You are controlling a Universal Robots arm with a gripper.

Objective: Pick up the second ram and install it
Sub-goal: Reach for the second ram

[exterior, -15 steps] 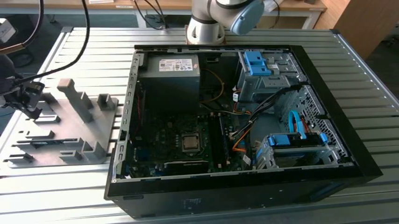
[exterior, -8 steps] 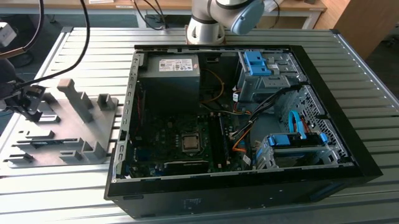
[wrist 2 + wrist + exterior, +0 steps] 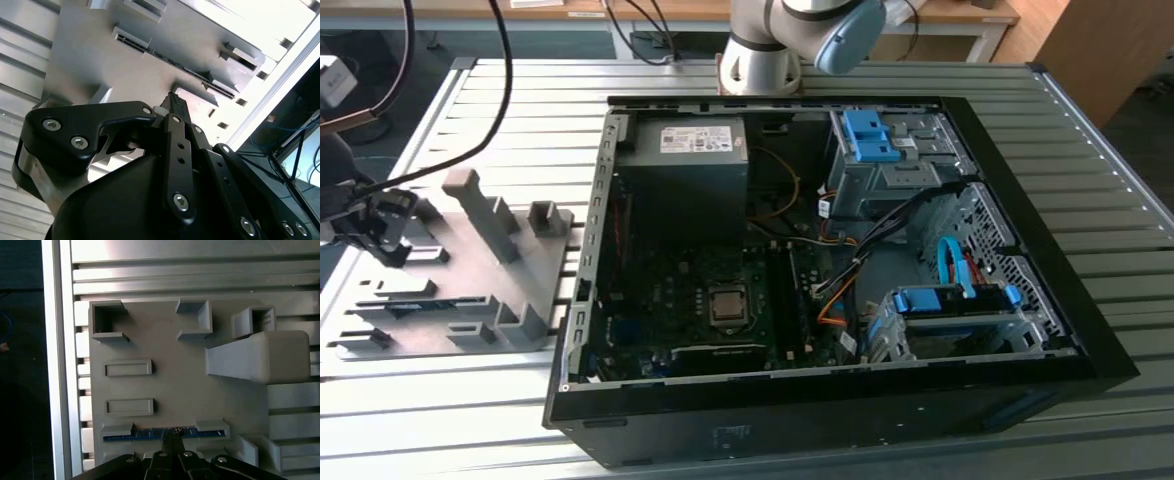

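Grey tray holds the second ram in a slot; pincer, pressed together, hovers close by

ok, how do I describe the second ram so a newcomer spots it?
At the exterior view's left of the open PC case lies a grey tray. In the first wrist view, the second ram is the thin dark, blue-tinged strip between two low brackets by the gripper. Everything around it is thick grey plastic.
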